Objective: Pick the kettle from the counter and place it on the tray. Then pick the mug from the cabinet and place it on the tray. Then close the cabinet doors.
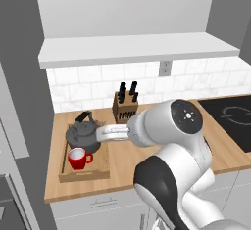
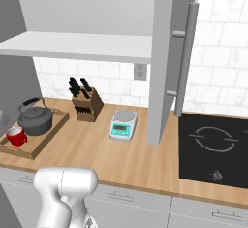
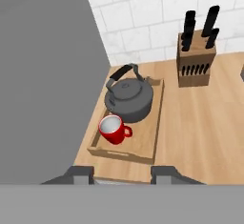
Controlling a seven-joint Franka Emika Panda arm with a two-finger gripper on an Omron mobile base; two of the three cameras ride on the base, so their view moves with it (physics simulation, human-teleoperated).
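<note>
The dark grey kettle [image 1: 83, 133] [image 2: 35, 118] [image 3: 128, 99] stands at the back of the wooden tray [image 1: 86, 174] [image 2: 36, 149] [image 3: 126, 152]. The red mug [image 1: 77, 158] [image 2: 16, 136] [image 3: 113, 128] stands on the tray just in front of it. The tray lies on the counter [image 2: 97, 149] at its left end. My gripper [image 3: 121, 175] hovers above the tray's near end, apart from both, its fingers spread with nothing between them. The cabinet [image 1: 137, 48] [image 2: 77, 45] overhead stands open. One of the cabinet doors [image 2: 164, 62] juts out on the right, the other [image 3: 47, 75] on the left.
A knife block [image 1: 125, 104] [image 2: 86, 103] [image 3: 194, 58] stands by the tiles right of the tray. A small kitchen scale [image 2: 123, 124] sits mid-counter. A black cooktop [image 2: 213, 147] [image 1: 233, 114] is at the right. The open right door hangs over the counter beside the scale.
</note>
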